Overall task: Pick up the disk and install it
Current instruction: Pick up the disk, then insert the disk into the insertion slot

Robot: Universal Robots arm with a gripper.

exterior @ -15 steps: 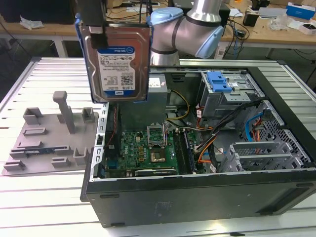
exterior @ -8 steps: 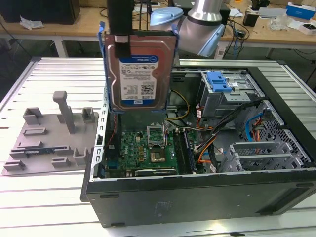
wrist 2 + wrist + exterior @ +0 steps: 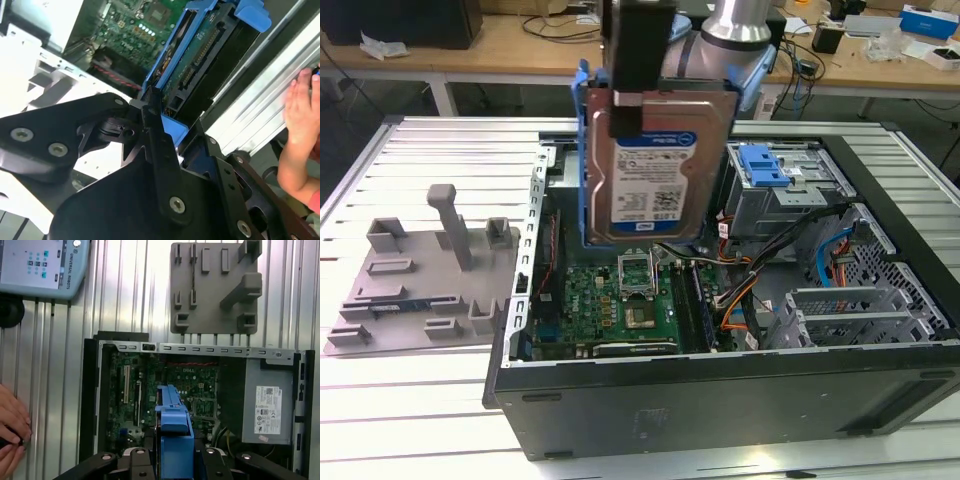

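On the exterior view's left, a grey plastic rack (image 3: 420, 270) with pegs and slots lies flat on the ribbed metal table (image 3: 410, 420), just beside the open computer case (image 3: 720, 410). A green circuit board (image 3: 620, 300) lies inside the case, its far part hidden behind the disk (image 3: 665, 170). The disk hangs upright over the case opening with its label facing the camera and a blue frame along its edges, apart from the board below. The gripper (image 3: 628, 100) is clamped on the disk's upper edge. One black finger lies across the label side and the other is hidden behind it. The arm (image 3: 740, 25) is cut off by the frame. Further right are a blue latch (image 3: 765, 165), tangled wires (image 3: 760, 280) and perforated cages (image 3: 860, 310).

In the second wrist view the gripper (image 3: 160, 117) pinches the blue frame of the disk (image 3: 200, 55), which is seen edge-on. A hand (image 3: 302, 100) lies near the table's ribs and is partly cut off.

In the first wrist view the disk (image 3: 172, 415) is a narrow blue strip held in the gripper (image 3: 175, 455) above the board. A grey power box (image 3: 265, 410) sits inside the case and a control tablet (image 3: 40, 265) lies on the table, cropped. A hand (image 3: 10, 425) curls over something dark that is hard to make out.
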